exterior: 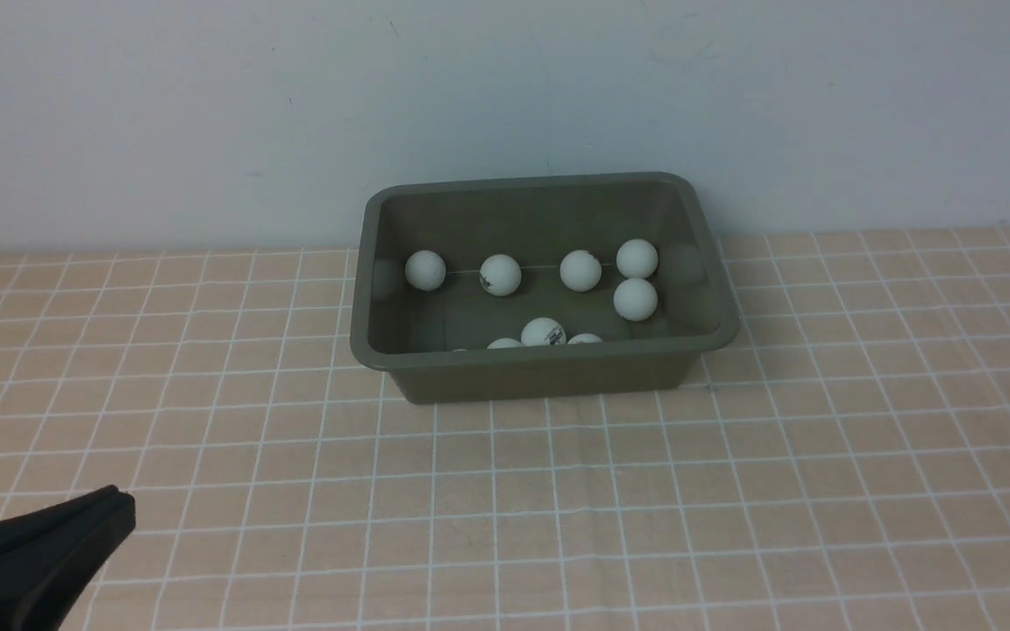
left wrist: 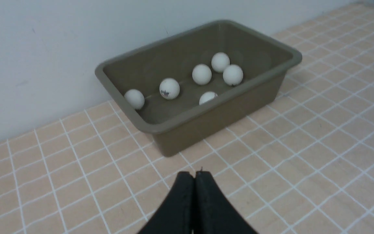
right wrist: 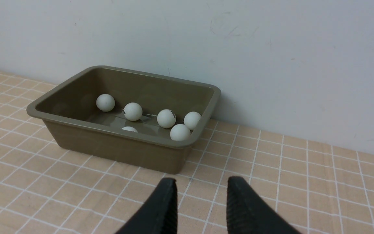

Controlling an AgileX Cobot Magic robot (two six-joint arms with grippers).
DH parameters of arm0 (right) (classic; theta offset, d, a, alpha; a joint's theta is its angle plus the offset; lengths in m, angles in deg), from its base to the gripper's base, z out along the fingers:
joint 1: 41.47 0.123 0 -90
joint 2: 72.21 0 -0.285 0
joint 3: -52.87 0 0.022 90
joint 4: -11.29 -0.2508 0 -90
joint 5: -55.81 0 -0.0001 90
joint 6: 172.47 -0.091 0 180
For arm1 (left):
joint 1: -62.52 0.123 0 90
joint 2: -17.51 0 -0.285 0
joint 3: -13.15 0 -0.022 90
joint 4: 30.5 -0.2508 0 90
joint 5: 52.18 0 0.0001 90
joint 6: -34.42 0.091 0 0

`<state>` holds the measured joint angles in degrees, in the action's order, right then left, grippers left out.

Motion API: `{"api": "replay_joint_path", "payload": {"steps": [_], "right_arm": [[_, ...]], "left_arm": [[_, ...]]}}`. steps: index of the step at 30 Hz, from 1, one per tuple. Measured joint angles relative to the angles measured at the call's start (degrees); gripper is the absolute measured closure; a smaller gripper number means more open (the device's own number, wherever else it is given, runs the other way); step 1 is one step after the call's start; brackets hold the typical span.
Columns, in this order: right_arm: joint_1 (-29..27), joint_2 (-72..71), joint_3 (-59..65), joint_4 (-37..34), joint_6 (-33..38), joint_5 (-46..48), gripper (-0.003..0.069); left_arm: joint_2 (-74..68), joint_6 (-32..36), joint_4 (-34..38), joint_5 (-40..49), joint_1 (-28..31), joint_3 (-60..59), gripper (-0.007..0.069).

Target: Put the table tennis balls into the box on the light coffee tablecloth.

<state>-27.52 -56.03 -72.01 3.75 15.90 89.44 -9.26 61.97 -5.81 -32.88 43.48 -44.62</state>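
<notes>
The olive-green box stands on the light coffee tablecloth against the back wall. Several white table tennis balls lie inside it, some half hidden behind its near wall. No ball shows on the cloth. My left gripper is high above the table at the near left, well short of the box. In the left wrist view, its jaws are pressed together with nothing between them, and the box holds balls. My right gripper is open and empty, hanging before the box and its balls.
A pale blue-grey wall rises right behind the box. The checked cloth runs across the whole table to both sides and toward me.
</notes>
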Motion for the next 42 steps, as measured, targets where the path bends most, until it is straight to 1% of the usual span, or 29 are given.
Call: {"api": "replay_joint_path", "payload": {"steps": [20, 23, 25, 27, 30, 34, 42], "right_arm": [[0.0, 0.0, 0.0, 0.0, 0.0, -0.1, 0.0448], [0.0, 0.0, 0.0, 0.0, 0.0, 0.0, 0.0448], [0.0, 0.0, 0.0, 0.0, 0.0, 0.0, 0.0448], [0.0, 0.0, 0.0, 0.0, 0.0, 0.0, 0.0448], [0.0, 0.0, 0.0, 0.0, 0.0, 0.0, 0.0448], [0.0, 0.0, 0.0, -0.1, 0.0, -0.1, 0.0448], [0.0, 0.0, 0.0, 0.0, 0.0, 0.3, 0.0448]], "left_arm": [[1.0, 0.3, 0.3, -0.5, 0.5, 0.0, 0.0693], [3.8, 3.3, -2.4, 0.7, 5.7, 0.0, 0.0693], [7.2, 5.1, -4.1, 2.0, 11.6, -1.0, 0.0693], [10.7, 5.7, -5.2, 3.5, 15.8, -2.4, 0.0693], [17.2, 5.8, -6.3, 5.6, 20.1, -5.3, 0.0693], [19.7, 5.7, -6.9, 7.4, 22.3, -9.4, 0.0693], [19.7, 5.6, -6.8, 7.2, 22.6, -15.9, 0.0693]]}}
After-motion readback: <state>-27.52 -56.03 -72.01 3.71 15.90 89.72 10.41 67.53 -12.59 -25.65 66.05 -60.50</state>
